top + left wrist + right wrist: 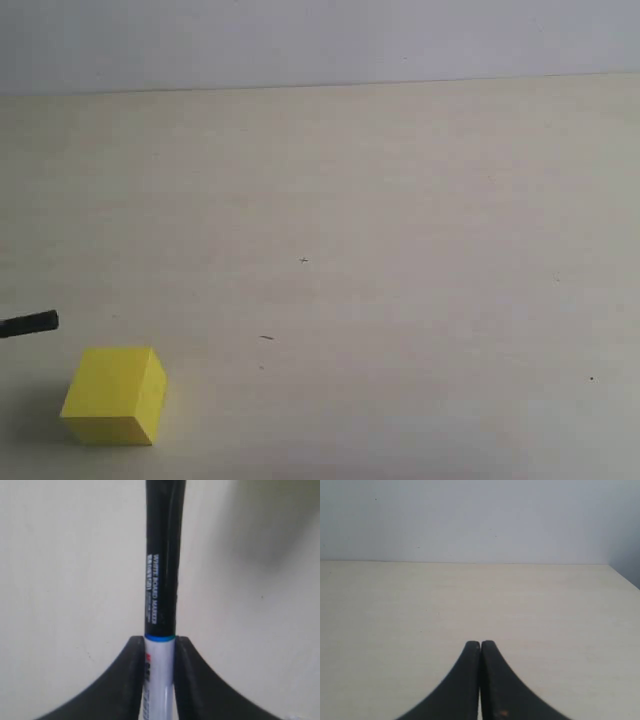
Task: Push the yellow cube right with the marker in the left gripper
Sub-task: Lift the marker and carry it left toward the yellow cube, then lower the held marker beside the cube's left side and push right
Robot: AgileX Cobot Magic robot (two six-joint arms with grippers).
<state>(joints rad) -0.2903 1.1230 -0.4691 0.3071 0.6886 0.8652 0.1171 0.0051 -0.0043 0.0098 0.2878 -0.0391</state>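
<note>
The yellow cube (115,394) rests on the table at the lower left of the exterior view. Just above it, the marker's black cap end (30,323) pokes in from the left edge, apart from the cube. The arm holding it is out of that view. In the left wrist view my left gripper (160,641) is shut on the marker (161,580): its white barrel sits between the fingers and the long black cap sticks out ahead. An edge of the cube shows there at the top right. My right gripper (480,644) is shut and holds nothing.
A pale wooden table (400,250) runs back to a light wall (320,40). Its far edge and right corner (610,566) show in the right wrist view. A few small dark specks (266,338) mark the surface.
</note>
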